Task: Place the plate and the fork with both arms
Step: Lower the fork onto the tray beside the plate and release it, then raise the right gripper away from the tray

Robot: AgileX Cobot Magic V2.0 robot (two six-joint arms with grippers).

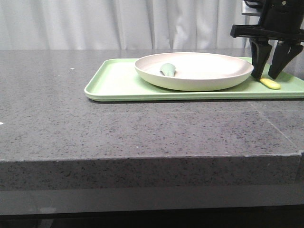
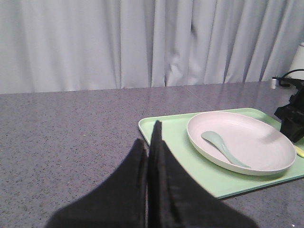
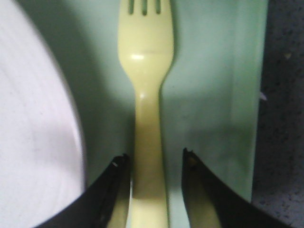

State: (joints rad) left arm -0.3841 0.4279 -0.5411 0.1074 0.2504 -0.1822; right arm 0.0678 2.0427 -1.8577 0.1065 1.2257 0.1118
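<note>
The cream-white plate (image 1: 194, 70) sits on the light-green tray (image 1: 114, 83) and holds a grey-green utensil (image 1: 168, 70). The yellow fork (image 1: 270, 83) lies flat on the tray just right of the plate. My right gripper (image 1: 267, 76) is open and reaches down over the fork, one finger on each side of its handle (image 3: 150, 156), with a gap on each side. The plate's rim (image 3: 28, 128) shows beside it. My left gripper (image 2: 147, 147) is shut and empty above the bare counter, left of the tray (image 2: 175, 137) and the plate (image 2: 242, 142).
The grey speckled counter (image 1: 52, 95) runs left of the tray and to the front edge. White curtains (image 1: 118, 23) hang behind. The tray's right rim (image 3: 247, 95) lies close to the fork.
</note>
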